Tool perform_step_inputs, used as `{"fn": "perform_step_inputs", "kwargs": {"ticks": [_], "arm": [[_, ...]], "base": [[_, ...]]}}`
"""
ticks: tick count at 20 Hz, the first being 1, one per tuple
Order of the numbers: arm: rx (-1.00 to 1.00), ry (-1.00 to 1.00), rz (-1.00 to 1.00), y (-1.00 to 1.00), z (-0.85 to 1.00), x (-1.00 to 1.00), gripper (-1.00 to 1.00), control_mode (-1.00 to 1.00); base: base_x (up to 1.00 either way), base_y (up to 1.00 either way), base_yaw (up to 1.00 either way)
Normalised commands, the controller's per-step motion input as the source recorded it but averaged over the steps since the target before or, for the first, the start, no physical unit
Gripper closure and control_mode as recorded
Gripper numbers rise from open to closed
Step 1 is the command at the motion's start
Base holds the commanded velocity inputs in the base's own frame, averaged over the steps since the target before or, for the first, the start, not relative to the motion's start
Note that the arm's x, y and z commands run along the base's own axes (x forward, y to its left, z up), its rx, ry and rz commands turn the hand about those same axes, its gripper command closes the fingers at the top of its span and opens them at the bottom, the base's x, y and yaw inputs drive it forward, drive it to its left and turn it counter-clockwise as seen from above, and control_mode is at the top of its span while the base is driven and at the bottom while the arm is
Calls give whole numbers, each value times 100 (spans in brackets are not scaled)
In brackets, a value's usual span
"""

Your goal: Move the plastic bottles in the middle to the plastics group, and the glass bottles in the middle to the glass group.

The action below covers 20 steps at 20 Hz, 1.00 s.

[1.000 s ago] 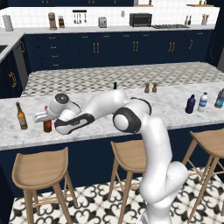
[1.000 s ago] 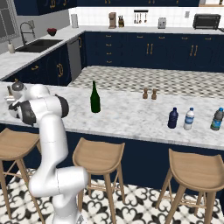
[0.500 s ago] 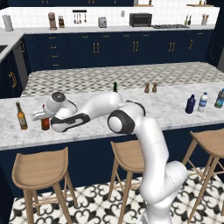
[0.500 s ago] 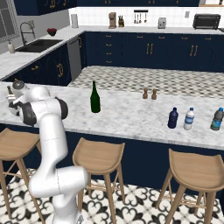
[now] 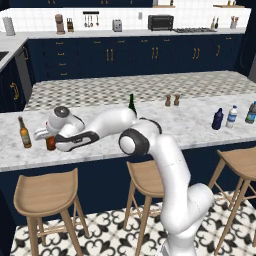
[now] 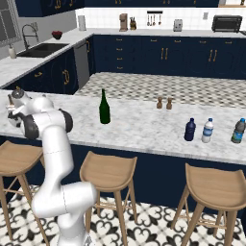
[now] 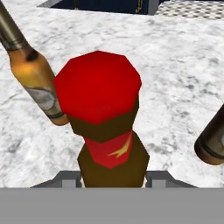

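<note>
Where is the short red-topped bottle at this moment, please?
In the left base view, the red-topped bottle stands at the counter's far left, held in the gripper, just right of an amber beer bottle.

Even, shadowless rendered light is filling the kitchen, bright on the white marble desk and the backsplash. Distant details are looking soft and pixelated. Close up, the red-topped bottle is showing blocky, faceted edges, without glare.

beer bottles: 2 | red-topped bottle: 1 | wine bottle: 1 | bottles at worktop's right end: 3 | shakers: 2 | stools: 3
</note>
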Motion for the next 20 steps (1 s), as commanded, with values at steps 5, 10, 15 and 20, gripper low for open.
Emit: {"fn": "perform_step_inputs", "kwargs": {"ticks": [5, 10, 15, 20], "arm": [[-4, 2, 0, 2, -17, 0, 100, -100], [-1, 2, 0, 8, -1, 22, 100, -100], [-1, 0, 0, 24, 0, 31, 100, -100], [-2, 0, 0, 12, -10, 13, 100, -100]], "base": [[0, 0, 0], [0, 0, 0], [0, 0, 0], [0, 0, 0]]}}
